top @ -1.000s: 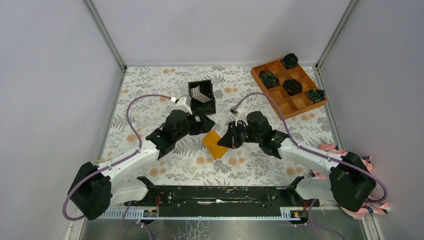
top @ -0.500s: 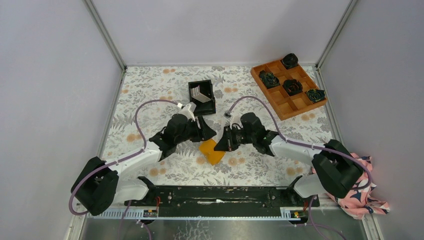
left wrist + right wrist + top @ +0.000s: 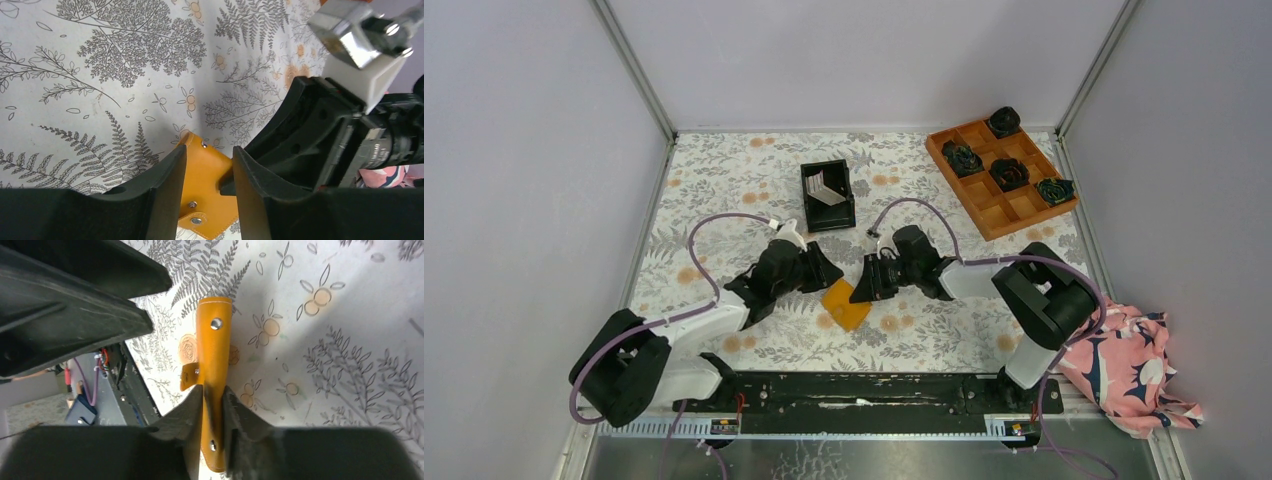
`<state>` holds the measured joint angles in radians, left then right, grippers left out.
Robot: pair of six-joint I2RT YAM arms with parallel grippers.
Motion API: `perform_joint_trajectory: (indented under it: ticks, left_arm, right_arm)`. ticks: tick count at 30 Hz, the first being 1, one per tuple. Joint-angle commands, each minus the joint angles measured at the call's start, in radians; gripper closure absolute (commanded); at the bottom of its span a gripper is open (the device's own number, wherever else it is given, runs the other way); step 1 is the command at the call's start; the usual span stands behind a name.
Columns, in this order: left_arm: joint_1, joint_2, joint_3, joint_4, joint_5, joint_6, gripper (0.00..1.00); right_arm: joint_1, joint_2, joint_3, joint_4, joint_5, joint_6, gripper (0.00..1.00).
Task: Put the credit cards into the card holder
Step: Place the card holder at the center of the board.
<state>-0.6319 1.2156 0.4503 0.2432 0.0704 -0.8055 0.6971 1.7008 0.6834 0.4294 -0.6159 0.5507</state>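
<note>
Overhead, a black plastic bin [image 3: 834,216] on the far bench [image 3: 724,170] holds pale credit cards [image 3: 824,187], perhaps three. At far right, an orange compartment tray [image 3: 1014,215] carries four dark rosettes [image 3: 1009,173]. One orange-tan, snap-studded card holder [image 3: 214,350] sits folded near centre. The right end effector [image 3: 212,390] pinches it edge-on, while the left end effector [image 3: 208,150] stands parted astride its corner.
</note>
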Motion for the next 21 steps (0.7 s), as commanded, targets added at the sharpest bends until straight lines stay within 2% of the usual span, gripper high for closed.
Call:
perform_joint_trajectory:
  ticks: [1, 3, 7, 15, 18, 21]
  left_arm:
    - [0.008, 0.048, -0.003, 0.087, -0.015, -0.004, 0.55]
    - [0.008, 0.053, -0.007, 0.094, -0.019, -0.007, 0.55]
    - [0.007, 0.021, -0.013, 0.079, -0.056, -0.014, 0.55]
    - [0.008, -0.037, -0.030, 0.051, -0.109, -0.013, 0.56]
    - [0.008, -0.044, -0.053, 0.054, -0.126, -0.016, 0.62]
    - [0.008, -0.038, -0.072, 0.061, -0.140, -0.022, 0.71]
  right_arm:
    - [-0.009, 0.001, 0.085, -0.025, 0.023, -0.043, 0.63]
    - [-0.008, -0.010, 0.110, -0.083, 0.069, -0.086, 0.52]
    - [-0.008, -0.071, 0.150, -0.180, 0.174, -0.153, 0.36]
    - [0.004, -0.236, 0.139, -0.309, 0.427, -0.201, 0.33]
    - [0.041, -0.286, 0.109, -0.366, 0.541, -0.201, 0.39]
    - [0.090, -0.303, 0.068, -0.394, 0.621, -0.178, 0.70]
